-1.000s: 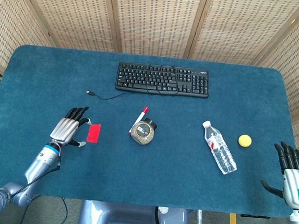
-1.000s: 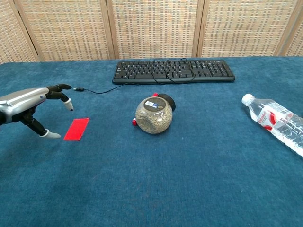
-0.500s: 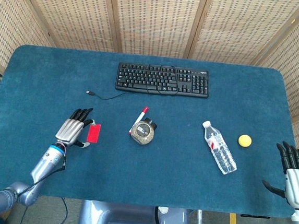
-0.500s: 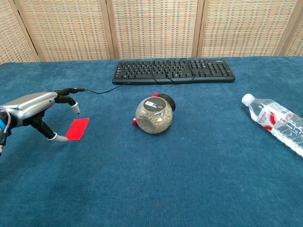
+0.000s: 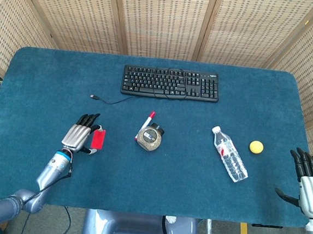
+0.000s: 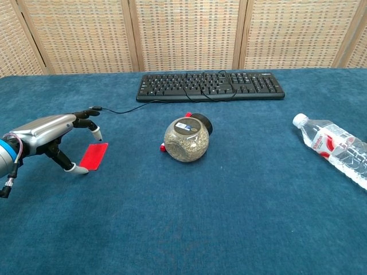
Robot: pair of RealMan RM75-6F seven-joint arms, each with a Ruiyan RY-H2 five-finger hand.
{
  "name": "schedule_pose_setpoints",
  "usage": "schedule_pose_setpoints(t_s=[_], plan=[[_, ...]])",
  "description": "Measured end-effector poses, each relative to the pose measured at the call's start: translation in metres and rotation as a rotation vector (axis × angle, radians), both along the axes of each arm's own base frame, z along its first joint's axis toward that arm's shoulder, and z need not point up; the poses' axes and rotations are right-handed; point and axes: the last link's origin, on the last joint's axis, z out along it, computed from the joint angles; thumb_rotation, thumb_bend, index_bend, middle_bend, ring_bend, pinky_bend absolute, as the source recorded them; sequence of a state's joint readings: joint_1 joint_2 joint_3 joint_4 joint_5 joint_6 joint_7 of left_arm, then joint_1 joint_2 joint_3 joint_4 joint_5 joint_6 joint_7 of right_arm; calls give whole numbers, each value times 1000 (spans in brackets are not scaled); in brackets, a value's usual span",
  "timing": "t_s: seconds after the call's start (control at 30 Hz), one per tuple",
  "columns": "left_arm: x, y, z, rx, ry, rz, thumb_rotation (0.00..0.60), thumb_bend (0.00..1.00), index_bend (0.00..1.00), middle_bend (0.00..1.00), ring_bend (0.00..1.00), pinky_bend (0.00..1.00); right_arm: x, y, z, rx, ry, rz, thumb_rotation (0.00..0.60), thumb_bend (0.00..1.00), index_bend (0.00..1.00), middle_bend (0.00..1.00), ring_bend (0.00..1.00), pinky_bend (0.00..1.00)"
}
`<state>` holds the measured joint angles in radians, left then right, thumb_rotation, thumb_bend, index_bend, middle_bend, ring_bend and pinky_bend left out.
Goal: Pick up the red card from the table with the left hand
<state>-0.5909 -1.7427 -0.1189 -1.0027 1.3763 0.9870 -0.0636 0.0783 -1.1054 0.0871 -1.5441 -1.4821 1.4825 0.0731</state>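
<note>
My left hand [image 6: 54, 134] arches spread and empty over the red card [image 6: 94, 156], which lies flat on the table [image 6: 229, 217] under my fingertips. Flat and thin, it may slide away when I pinch.

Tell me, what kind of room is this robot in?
Probably a robot test room, not a home. A table with a blue cloth stands inside woven screens. Odd things are spread out for practice: a keyboard, a water bottle, a yellow ball.

No legible text anywhere
</note>
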Motion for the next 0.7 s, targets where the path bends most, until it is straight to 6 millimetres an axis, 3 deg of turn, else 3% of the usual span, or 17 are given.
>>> schedule_pose_setpoints(t_s=[0.4,0.7], plan=[[2,9,-4,14,6,4,600,150,337,0,0,0,-2,-1,2,-2,-6,-8,600,0,0,0,0,0],[5,22,17,85,-68,13,600,147,335,0,0,0,-3,-1,2,-1,-5,-11,600,0,0,0,0,0]])
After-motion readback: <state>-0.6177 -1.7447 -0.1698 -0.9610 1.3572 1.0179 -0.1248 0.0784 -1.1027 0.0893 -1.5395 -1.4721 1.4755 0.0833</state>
